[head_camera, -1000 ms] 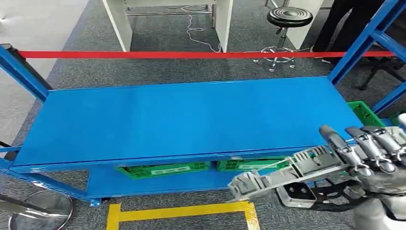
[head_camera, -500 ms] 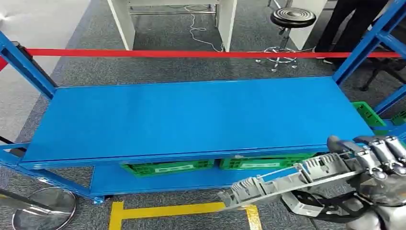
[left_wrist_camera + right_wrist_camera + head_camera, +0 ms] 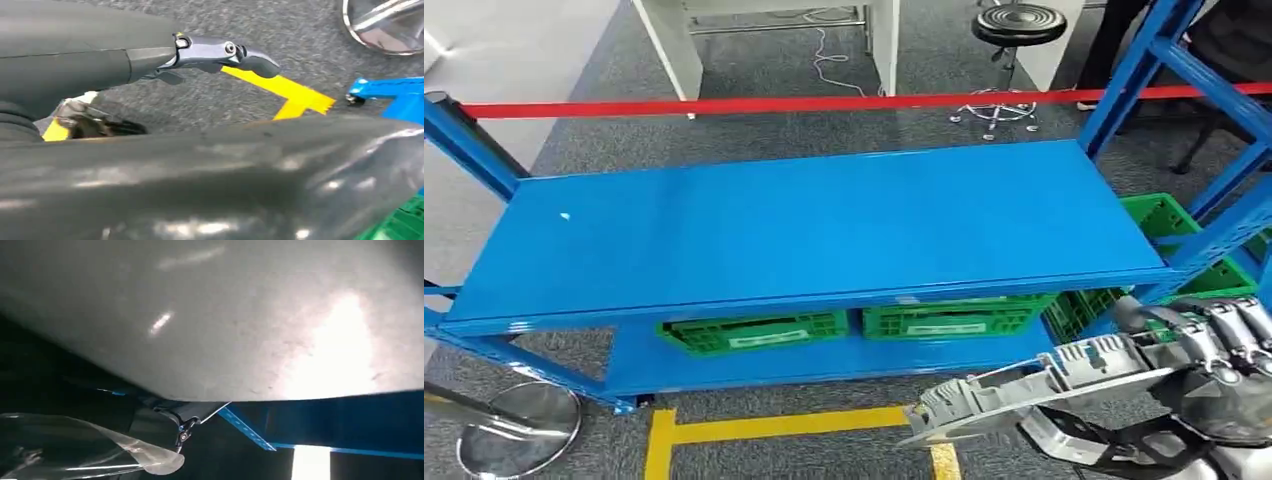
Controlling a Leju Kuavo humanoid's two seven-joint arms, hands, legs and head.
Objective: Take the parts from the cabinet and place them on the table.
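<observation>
Gripped in the right hand at the lower right of the head view: a long grey ribbed part, fingers wrapped over its near end, the far end jutting left and slightly down over the grey carpet and the yellow floor tape, in front of and below the blue shelf. Left hand hanging above the carpet in its wrist view, one dark finger stretched out, grasp or release impossible to tell. Green crates lined up on the lower shelf, red barrier tape and a black stool beyond.
</observation>
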